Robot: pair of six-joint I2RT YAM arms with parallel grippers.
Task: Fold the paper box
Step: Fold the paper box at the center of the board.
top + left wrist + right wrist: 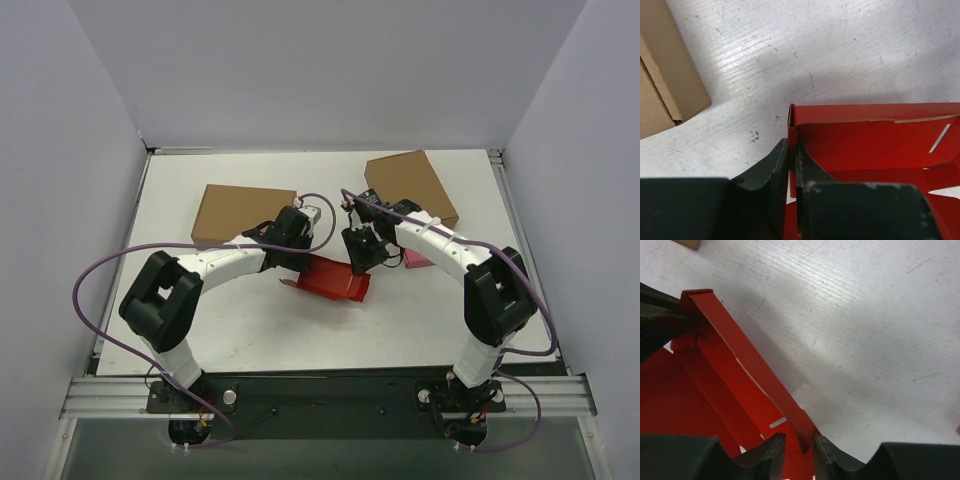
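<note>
The red paper box [335,281] lies half-formed on the table between both arms, its long wall raised. My left gripper [298,264] is at the box's left corner. In the left wrist view the left gripper [791,149] is shut on the red box's [870,135] end wall at that corner. My right gripper [362,262] is at the box's right end. In the right wrist view the right gripper [800,446] is narrowly open, its jaws straddling the end of the raised wall of the box [740,355], with the wall's tip against the right finger.
A brown cardboard box [243,212] lies behind the left arm and shows in the left wrist view [665,85]. Another brown box [412,185] lies at the back right. A small pink box [418,260] sits beside the right arm.
</note>
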